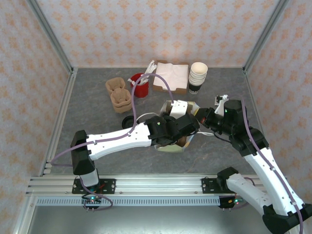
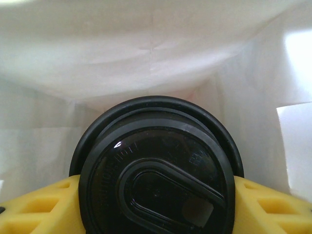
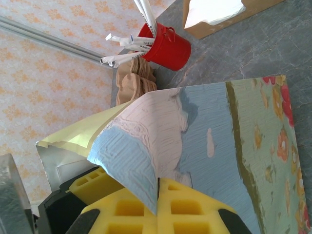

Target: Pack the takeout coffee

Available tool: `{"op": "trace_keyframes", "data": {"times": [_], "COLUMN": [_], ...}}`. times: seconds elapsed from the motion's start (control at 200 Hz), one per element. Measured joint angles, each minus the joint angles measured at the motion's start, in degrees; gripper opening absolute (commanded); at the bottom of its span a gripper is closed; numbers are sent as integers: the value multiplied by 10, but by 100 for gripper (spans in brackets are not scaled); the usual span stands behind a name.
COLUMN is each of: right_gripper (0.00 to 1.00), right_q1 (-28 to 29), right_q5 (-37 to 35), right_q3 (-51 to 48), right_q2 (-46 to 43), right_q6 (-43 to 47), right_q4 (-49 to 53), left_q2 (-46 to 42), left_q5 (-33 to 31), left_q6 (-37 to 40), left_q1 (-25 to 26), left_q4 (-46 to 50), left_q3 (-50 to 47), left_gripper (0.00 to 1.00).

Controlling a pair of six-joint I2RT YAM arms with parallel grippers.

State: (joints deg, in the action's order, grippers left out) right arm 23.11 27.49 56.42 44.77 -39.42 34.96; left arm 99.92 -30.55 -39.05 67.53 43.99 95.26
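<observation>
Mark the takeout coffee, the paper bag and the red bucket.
takeout coffee [image 2: 156, 178], left wrist view, centre of its black lid.
paper bag [image 3: 229, 141], right wrist view, printed outer wall.
red bucket [image 1: 141, 90], top external view, its side wall.

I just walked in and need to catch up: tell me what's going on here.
The left arm has its jaws shut on the takeout coffee, holding it inside the paper bag. The right arm pinches the bag's edge in its jaws to hold the mouth open. The cup is not yet released.
</observation>
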Motion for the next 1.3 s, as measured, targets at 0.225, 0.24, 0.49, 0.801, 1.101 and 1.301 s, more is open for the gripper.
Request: {"op": "trace_keyframes", "data": {"times": [0.225, 0.24, 0.49, 0.801, 1.101, 1.301], "right_gripper": [0, 0, 0, 0, 0, 0], "right_q1": [0, 0, 0, 0, 0, 0], "right_q5": [0, 0, 0, 7, 9, 9], "right_q3": [-5, -6, -7, -7, -7, -7], "right_q2": [0, 0, -1, -1, 2, 7], "right_q6": [-3, -3, -6, -6, -6, -13], "right_q4": [-1, -1, -3, -6, -12, -12], "left_q2": [9, 10, 28, 31, 34, 35], "left_q5": [0, 0, -5, -8, -17, -20], "left_q6": [-1, -1, -5, -5, -5, -3], "left_q1": [0, 0, -5, -19, -33, -35], "left_q4": [-19, -21, -28, -38, -57, -57], "left_q3": [-15, -16, -28, -33, -35, -35], "left_gripper": [61, 61, 61, 61, 61, 61]}}
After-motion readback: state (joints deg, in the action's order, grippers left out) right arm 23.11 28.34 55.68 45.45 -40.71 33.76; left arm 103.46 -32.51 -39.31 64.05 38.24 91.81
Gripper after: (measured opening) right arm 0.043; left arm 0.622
